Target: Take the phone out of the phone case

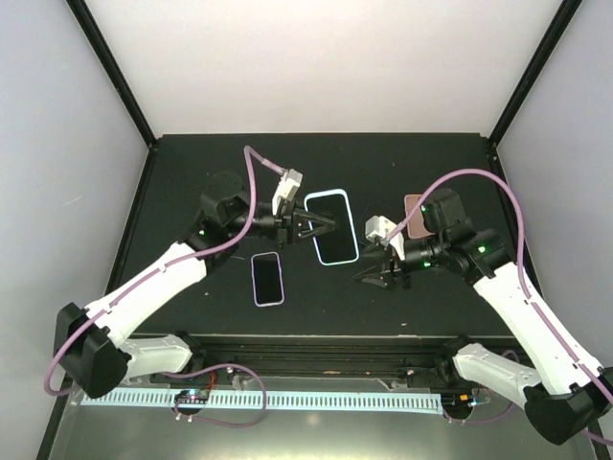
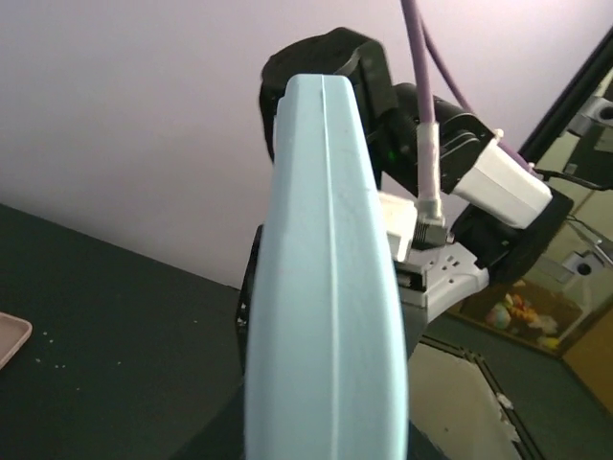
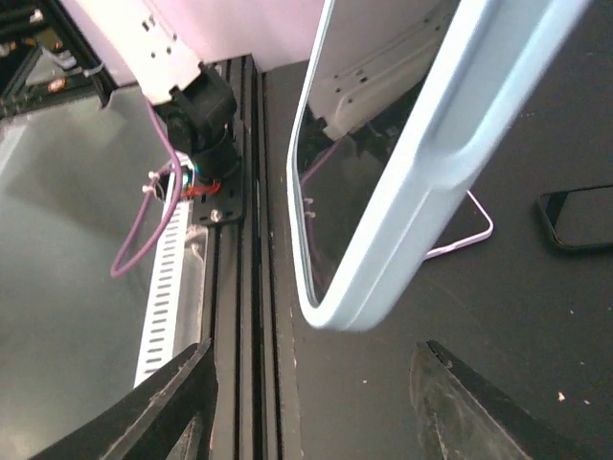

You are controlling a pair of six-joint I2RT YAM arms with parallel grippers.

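Phone sits in its pale blue case, mid-worktop. A lilac-rimmed handset lies leftmost. Next, the left pincer is clamped on the case's edge. The right pincer gapes wide beside it, holding nothing.

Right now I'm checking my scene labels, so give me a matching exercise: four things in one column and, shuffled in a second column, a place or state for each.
Things
1. blue-cased phone
2. lilac-rimmed phone
3. pink object
4. right hand

Places or states
A. lying flat on the table, near the left arm
B. open, holding nothing
C. partly hidden behind the right arm
D. tilted up off the table, gripped by the left hand

Pairs: 1-D, 2-A, 3-C, 4-B
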